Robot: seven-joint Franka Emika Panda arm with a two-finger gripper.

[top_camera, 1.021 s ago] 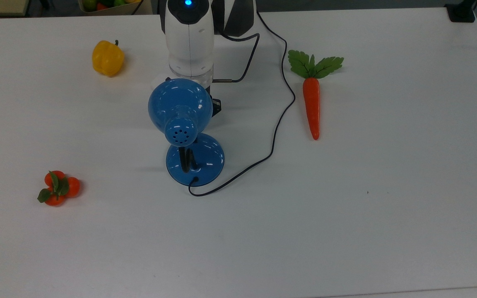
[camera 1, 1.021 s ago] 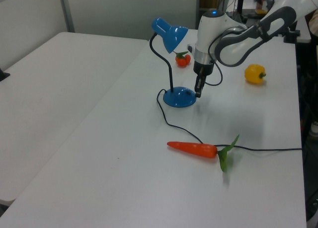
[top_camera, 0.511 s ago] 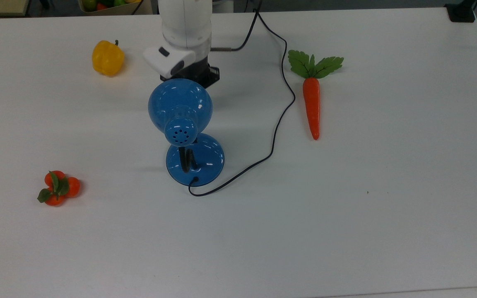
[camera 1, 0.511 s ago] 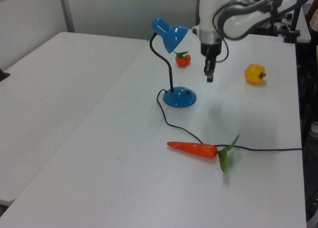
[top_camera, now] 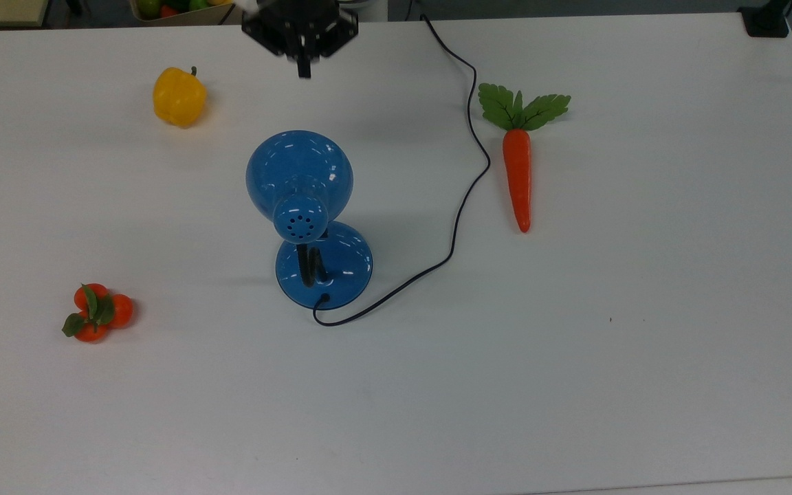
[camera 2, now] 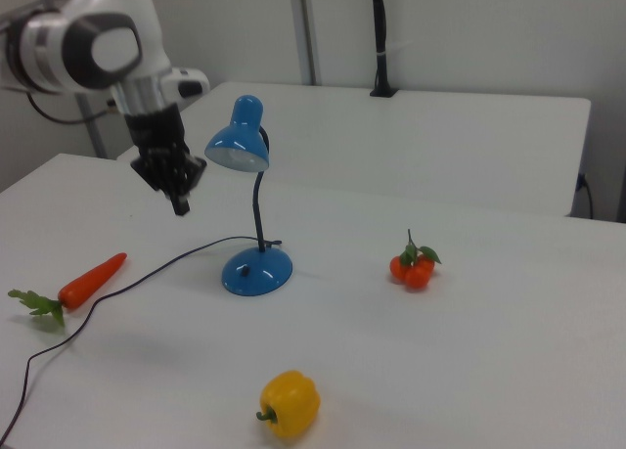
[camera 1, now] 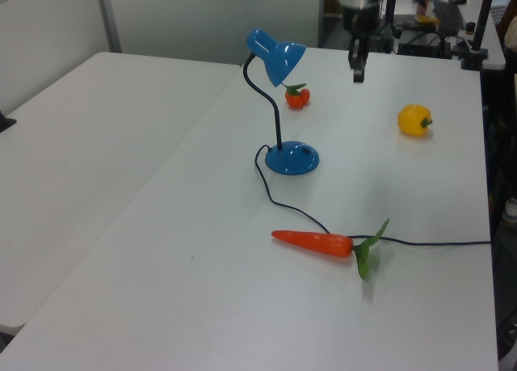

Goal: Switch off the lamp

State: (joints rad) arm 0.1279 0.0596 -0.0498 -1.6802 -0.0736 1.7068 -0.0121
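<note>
The blue lamp stands mid-table, its bell shade [top_camera: 298, 173] over the round base [top_camera: 334, 268]; in the right view the shade [camera 2: 239, 136] hangs on a black gooseneck above the base [camera 2: 256, 271]. No glow falls on the table under the shade. A thin dark cord [top_camera: 466, 192] runs from the base toward the top view's upper edge. My gripper [top_camera: 304, 67] hangs in the air well beyond the shade, near the table's far edge in the top view, its fingers pressed together on nothing. In the left view the gripper [camera 1: 358, 70] is high, to the right of the shade [camera 1: 276, 52].
A yellow pepper [top_camera: 178, 96] lies at the top view's upper left, a cluster of small orange fruits [top_camera: 97, 313] at the lower left, and a carrot [top_camera: 518, 172] to the right of the cord. A bin of fruit [top_camera: 176, 8] sits past the table's far edge.
The arm has lifted from beside the lamp's base and drawn back toward the top view's upper edge. The lamp, cord and fruits have not moved.
</note>
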